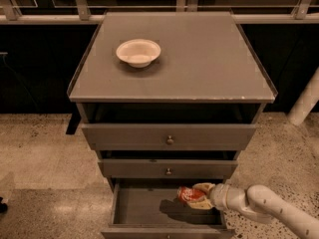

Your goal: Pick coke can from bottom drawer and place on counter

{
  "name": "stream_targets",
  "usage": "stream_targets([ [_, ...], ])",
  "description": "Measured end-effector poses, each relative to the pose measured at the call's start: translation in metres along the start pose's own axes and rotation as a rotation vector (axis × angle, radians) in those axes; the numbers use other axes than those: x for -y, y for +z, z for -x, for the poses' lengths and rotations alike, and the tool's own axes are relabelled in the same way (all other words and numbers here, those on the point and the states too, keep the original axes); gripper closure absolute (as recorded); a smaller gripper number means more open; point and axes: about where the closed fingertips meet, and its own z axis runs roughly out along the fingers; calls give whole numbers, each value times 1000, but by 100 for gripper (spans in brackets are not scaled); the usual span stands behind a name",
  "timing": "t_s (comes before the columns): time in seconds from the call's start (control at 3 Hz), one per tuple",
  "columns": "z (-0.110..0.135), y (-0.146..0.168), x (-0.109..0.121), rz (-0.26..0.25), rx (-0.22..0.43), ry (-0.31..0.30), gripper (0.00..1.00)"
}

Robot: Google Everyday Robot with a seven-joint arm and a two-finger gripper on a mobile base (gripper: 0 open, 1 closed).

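Note:
The coke can (188,194) is a small red can lying on its side above the floor of the open bottom drawer (144,208). My gripper (197,196) reaches in from the right on a white arm and is shut on the can, its pale fingers (203,187) wrapping it. The can hangs a little above the drawer floor, with a shadow beneath. The counter (199,59) is the flat grey top of the cabinet, well above the gripper.
A white bowl (138,52) sits on the counter's back left. Two knobbed drawers (169,138) stand slightly ajar above the bottom one and overhang it. A white post (304,103) stands at the right. Speckled floor surrounds the cabinet.

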Motion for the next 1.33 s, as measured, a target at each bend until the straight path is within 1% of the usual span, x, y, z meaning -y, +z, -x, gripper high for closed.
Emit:
stream_targets([
  [0.33,55,-50,-20,-33,-23,-42,100],
  [0.67,116,-101,-49,-74,-33,-119,100],
  [1.0,185,-143,-69,-122,-43,-224,100],
  [1.33,201,-153,-66,-140,-58,-262,100],
])
